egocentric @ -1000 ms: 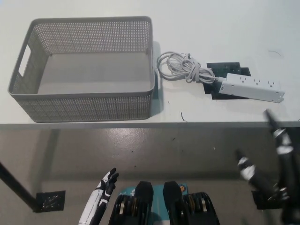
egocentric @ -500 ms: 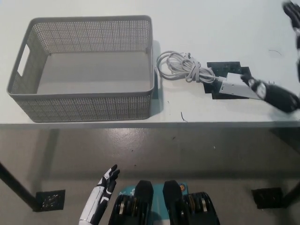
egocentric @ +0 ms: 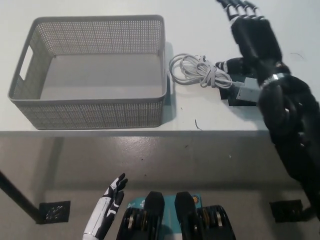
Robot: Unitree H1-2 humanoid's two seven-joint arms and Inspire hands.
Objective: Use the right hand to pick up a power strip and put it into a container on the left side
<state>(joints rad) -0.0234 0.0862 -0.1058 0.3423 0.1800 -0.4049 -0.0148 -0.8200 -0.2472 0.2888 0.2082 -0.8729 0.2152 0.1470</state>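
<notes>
My right robot hand (egocentric: pixel 252 37) hovers spread, holding nothing, above the power strip (egocentric: pixel 246 89) lying on the surface (egocentric: pixel 100 10) right of the empty container (egocentric: pixel 90 107). I judge a grip across the strip's body, clear of the coiled cord (egocentric: pixel 195 72), safest. Left robot hand (egocentric: pixel 111 197) rests low, open.

One grey mesh container (egocentric: pixel 90 107) on the surface (egocentric: pixel 200 20). One power strip (egocentric: pixel 246 90), mostly hidden, with one coiled white cord (egocentric: pixel 196 71). One black mat (egocentric: pixel 230 98) beneath it. Two robot hands: one black (egocentric: pixel 252 37), one white (egocentric: pixel 111 200).
</notes>
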